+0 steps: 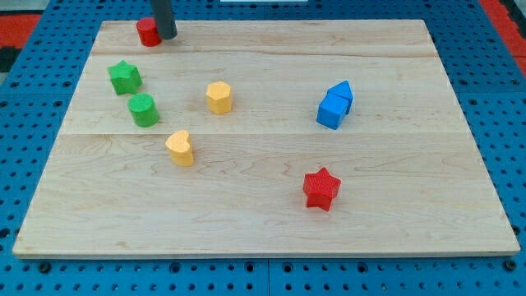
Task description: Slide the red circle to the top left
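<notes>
Your dark rod's bare tip [166, 37], holding nothing, touches the right side of the small red circle block [148, 32] near the wooden board's [271, 218] top-left edge, where overpushing risks sliding it off.

The pale wooden tabletop [271, 230] carries eight blocks; a red circle [148, 32] at the view's top left; a green star [124, 77] above a green circle [144, 109]; a yellow hexagon [219, 97]; a yellow heart [180, 148]; two touching blue blocks [334, 105]; a red star [321, 188].
</notes>
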{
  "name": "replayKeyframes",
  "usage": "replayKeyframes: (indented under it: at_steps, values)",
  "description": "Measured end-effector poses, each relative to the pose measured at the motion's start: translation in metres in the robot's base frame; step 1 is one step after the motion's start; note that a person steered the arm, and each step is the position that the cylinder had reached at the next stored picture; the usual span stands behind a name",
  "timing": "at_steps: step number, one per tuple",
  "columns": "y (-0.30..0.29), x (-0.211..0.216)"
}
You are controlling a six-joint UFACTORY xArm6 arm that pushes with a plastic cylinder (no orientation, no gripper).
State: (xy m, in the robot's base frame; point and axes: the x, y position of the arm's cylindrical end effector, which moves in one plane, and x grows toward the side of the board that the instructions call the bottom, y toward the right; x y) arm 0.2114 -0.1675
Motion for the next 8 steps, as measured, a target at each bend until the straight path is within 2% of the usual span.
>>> replayKeyframes:
  at_steps: [2, 8]
  values:
    - [-0.012, -0.02]
    - [-0.043, 0.007]
